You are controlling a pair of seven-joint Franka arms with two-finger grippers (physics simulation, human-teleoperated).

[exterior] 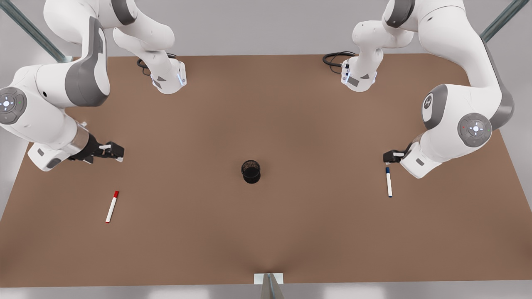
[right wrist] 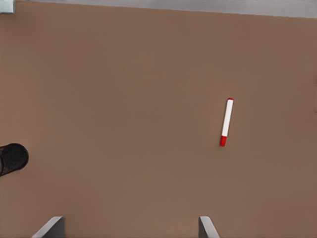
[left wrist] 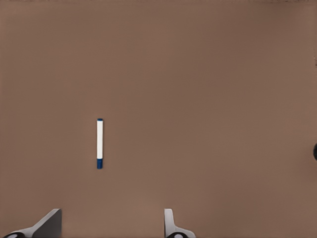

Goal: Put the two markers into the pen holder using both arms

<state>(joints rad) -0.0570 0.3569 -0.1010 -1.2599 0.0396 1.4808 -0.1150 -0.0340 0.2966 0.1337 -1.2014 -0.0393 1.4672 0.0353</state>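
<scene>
Flanking pen holder [exterior: 251, 171] (upright): markers, apart.

A plain, unpatterned matte brown flat table top [exterior: 266, 232] carries everything. The slim white-barrelled marker with a red cap and red end [exterior: 112, 207] lies near the right gripper [exterior: 117, 153], which is black with white tips. The slim white-barrelled marker with a dark blue cap [exterior: 388, 182] lies just beside the left gripper [exterior: 387, 157], equally black. Between the two grippers stands the small black cylindrical mesh pen holder [exterior: 251, 171], dark inside. Both arms are white with grey joint sections.
</scene>
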